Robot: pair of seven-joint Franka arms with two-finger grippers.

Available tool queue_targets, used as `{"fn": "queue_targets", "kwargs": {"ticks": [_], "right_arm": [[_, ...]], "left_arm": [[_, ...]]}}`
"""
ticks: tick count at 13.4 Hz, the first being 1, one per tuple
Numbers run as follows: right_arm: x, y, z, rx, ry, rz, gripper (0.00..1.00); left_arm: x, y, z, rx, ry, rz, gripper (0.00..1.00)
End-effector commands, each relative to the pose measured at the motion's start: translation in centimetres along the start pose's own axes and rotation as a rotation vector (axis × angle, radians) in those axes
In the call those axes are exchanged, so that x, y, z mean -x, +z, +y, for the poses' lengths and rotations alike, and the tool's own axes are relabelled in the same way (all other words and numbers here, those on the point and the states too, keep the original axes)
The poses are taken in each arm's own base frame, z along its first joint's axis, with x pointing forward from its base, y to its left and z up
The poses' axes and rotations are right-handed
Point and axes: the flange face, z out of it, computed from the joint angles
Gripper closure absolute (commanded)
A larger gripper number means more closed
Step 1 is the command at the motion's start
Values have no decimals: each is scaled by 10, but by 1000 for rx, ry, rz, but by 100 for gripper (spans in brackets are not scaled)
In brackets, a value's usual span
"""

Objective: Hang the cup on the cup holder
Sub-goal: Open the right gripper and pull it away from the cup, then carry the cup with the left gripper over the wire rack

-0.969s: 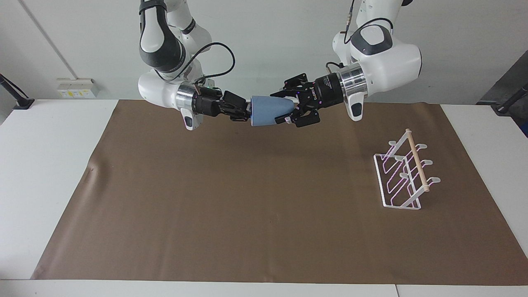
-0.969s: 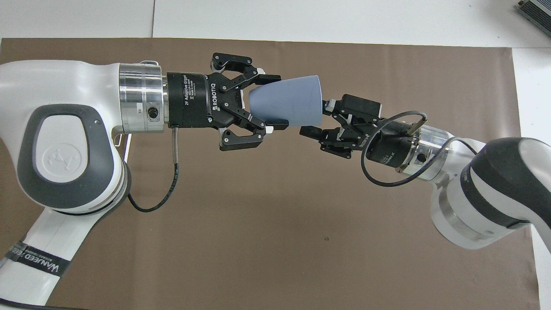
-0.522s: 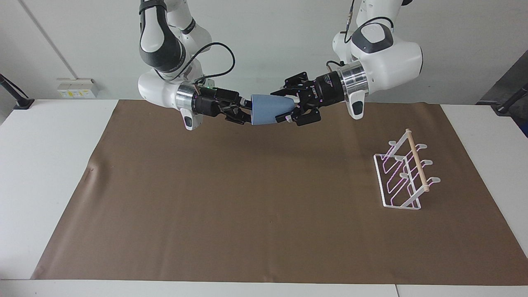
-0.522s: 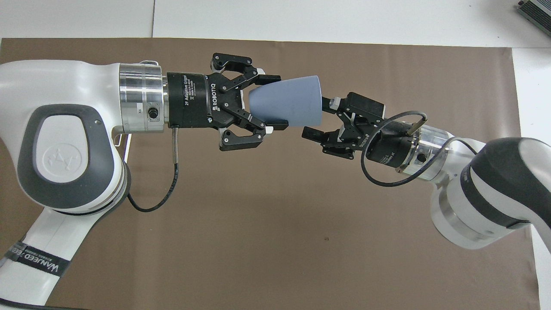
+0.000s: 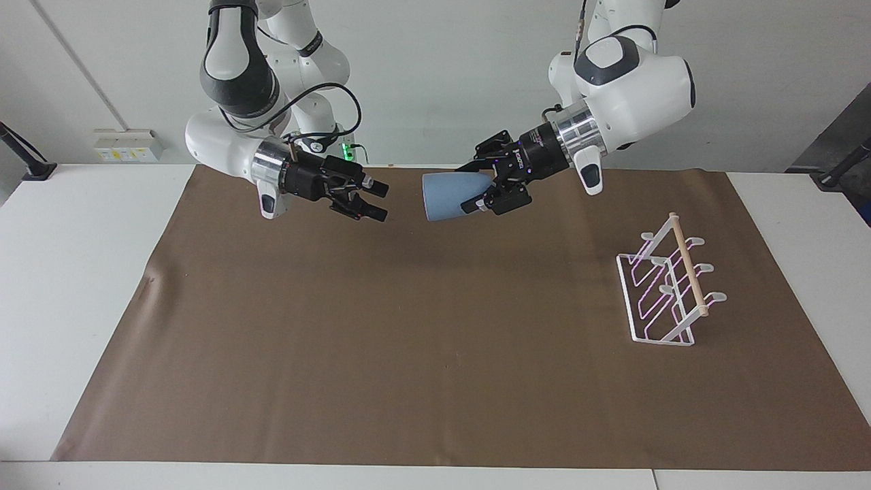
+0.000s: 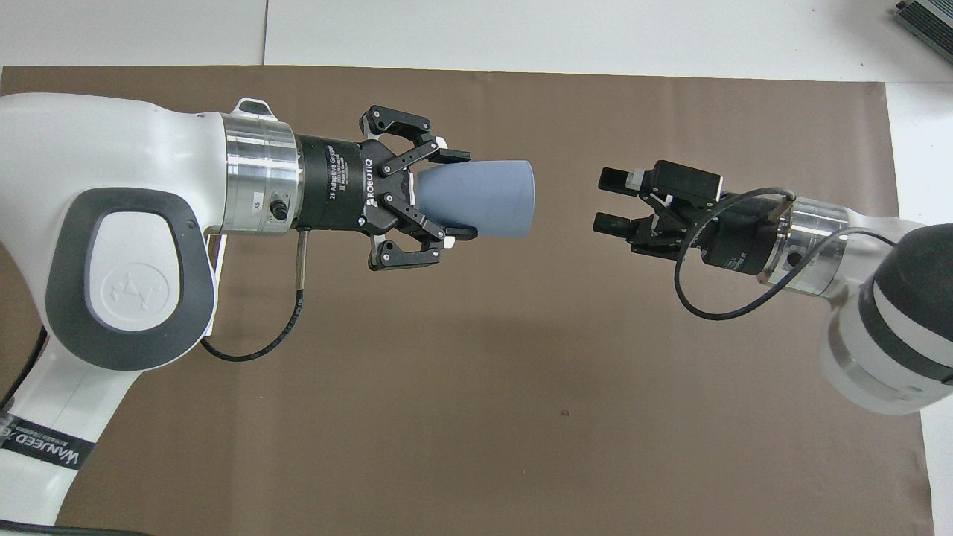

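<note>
The light-blue cup [image 5: 442,196] [image 6: 495,197] is held sideways in the air over the brown mat, its wide mouth toward the right arm's end. My left gripper [image 5: 473,187] [image 6: 461,195] is shut on its narrow bottom end. My right gripper [image 5: 371,199] [image 6: 607,199] is open and empty, level with the cup, a clear gap away from its mouth. The white wire cup holder [image 5: 670,289] with the wooden dowel stands on the mat toward the left arm's end of the table. In the overhead view my left arm covers it.
A brown mat [image 5: 408,354] [image 6: 476,417] covers most of the white table [image 5: 81,272]. A wall socket box [image 5: 128,145] sits at the wall by the right arm's end.
My right gripper has let go of the cup's mouth and drawn back toward its own end. My left gripper has kept the cup and shifted it slightly toward the left arm's end.
</note>
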Motion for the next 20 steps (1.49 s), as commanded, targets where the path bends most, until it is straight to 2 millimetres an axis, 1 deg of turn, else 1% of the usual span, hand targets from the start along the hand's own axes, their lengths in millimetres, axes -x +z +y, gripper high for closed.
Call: {"fn": "queue_targets", "kwargs": {"ticks": [1,3,5,8,10,11,12,13,14,16,19,20], "right_arm": [[-10,-22,5,140,-94,-3,0],[-22,-44,15,300,-165,6,0],[-36,-62,19,458,-239,0,0],[-52,-76,20,770,-381,-9,0],[-55,-75,23,963,-474,-23,0],[-55,-76,23,1034,-480,-21,0],[-51,-72,22,1084,-482,-26,0],[-46,-65,19,1124,-487,-35,0],[-42,-65,18,1170,-477,-38,0],[-34,-75,0,1235,-472,-60,0],[-29,-102,-46,1248,-421,-97,0],[-26,-112,-59,1250,-406,-102,0]], "left_arm": [[-8,-4,-12,2,52,103,100],[-15,-7,-10,10,96,187,100],[-26,-6,-12,-19,145,299,100],[-40,-8,-19,-46,223,469,100],[-54,-10,-21,-59,254,574,100],[-60,-14,-22,-70,265,623,100],[-68,-23,-19,-77,265,671,100],[-79,-36,-14,-76,247,706,100],[-88,-46,-10,-69,241,736,100],[-105,-63,-2,-55,234,800,100],[-128,-87,5,-41,233,901,100],[-137,-100,10,-31,218,928,100]]}}
